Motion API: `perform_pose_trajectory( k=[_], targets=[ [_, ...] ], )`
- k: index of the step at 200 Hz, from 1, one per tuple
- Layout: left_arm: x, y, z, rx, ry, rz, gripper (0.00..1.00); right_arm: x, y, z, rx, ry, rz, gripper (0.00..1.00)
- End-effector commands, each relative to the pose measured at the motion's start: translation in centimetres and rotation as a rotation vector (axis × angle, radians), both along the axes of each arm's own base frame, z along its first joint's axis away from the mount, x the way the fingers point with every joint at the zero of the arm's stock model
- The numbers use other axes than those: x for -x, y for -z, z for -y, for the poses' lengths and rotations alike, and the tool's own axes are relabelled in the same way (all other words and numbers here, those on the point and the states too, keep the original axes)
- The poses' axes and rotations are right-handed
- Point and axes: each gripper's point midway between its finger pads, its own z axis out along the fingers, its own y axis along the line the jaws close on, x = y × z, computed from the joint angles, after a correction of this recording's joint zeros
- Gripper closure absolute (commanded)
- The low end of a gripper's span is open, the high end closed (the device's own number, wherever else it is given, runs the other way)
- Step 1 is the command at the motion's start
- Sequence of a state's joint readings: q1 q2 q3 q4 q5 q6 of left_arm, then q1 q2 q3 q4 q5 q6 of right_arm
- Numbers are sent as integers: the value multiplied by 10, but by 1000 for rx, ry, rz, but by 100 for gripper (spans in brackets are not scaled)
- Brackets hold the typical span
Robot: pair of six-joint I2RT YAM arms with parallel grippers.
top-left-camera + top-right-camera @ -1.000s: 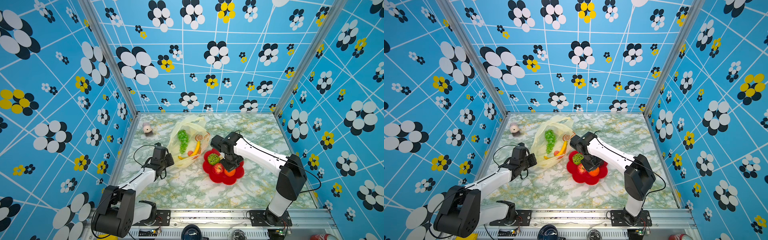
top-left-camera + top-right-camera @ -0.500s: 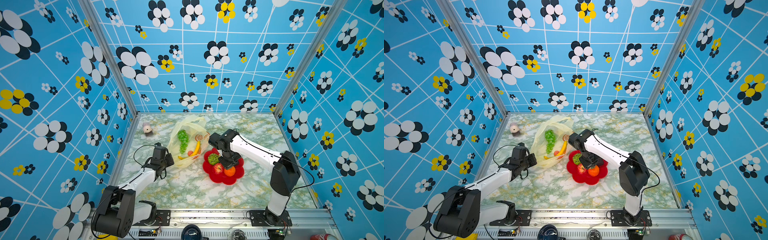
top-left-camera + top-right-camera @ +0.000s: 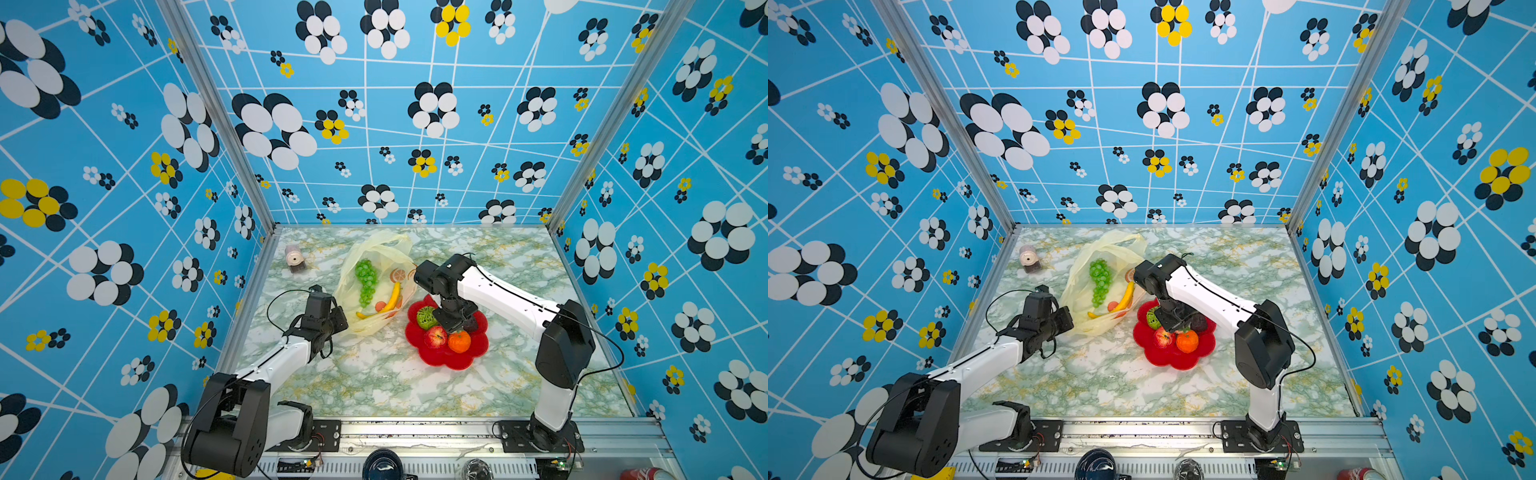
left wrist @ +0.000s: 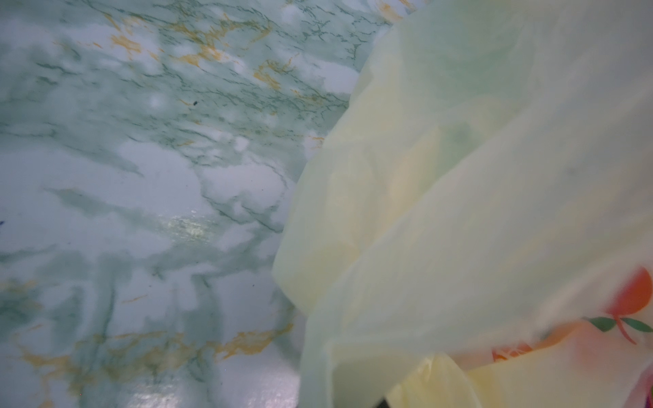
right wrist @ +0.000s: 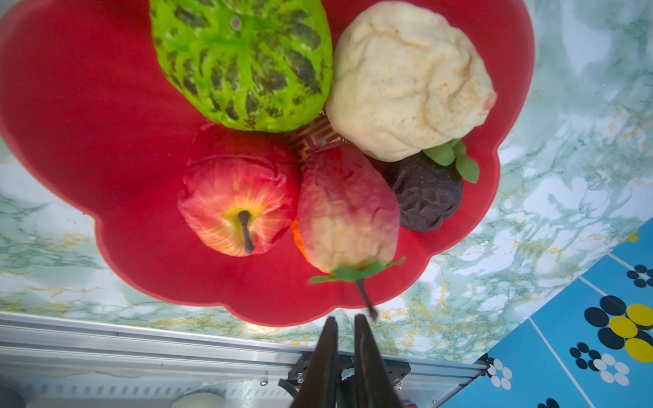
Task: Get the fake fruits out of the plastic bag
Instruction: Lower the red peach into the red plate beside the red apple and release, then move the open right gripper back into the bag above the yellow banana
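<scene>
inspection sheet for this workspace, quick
surface: green-veined marble tabletop, glossy
job's things: green grape bunch and yellow banana inside pale-yellow plastic bag; red apple, orange, green netted ball, strawberry, cream bulb, dark brown piece on red flower-shaped plate
clutter: small pink cylinder at back left
grippers: left gripper shut at bag's edge; right gripper above plate, jaws slightly apart, empty
cables: black cable loops by each arm
surroundings: blue flower-print walls

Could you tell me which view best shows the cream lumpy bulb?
Right wrist view: the cream lumpy bulb is close and unobstructed. Both top views hide it under the right arm; left wrist misses it.
</scene>
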State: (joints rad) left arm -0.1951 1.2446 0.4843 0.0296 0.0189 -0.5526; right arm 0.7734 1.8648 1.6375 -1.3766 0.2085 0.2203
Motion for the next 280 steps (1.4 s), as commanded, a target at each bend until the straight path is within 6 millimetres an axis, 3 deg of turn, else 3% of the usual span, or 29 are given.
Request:
perform_pose_trajectory(
  k=[1, 79, 111, 148, 186, 221, 280],
  targets=[
    [2, -3, 1, -3, 18, 17, 100, -5, 1, 4, 14, 3, 12, 83],
    [-1, -6, 7, 7, 47, 27, 100, -6, -18, 7, -24, 33, 83, 80],
    [-12, -16, 18, 1, 78, 42, 100, -12, -41, 6, -156, 138, 243, 67],
    [-20, -31, 30, -84, 105, 35, 100, -32, -70, -30, -526, 266, 446, 55],
    [-25, -46, 34, -83, 107, 31, 100, -55, -94, -74, -805, 300, 525, 52],
    [-18, -46, 35, -109, 108, 6, 100, -71, -84, -116, -954, 336, 472, 51],
    [-8, -39, 35, -84, 95, -40, 100, -107, -50, -175, -998, 312, 460, 51]
  ],
)
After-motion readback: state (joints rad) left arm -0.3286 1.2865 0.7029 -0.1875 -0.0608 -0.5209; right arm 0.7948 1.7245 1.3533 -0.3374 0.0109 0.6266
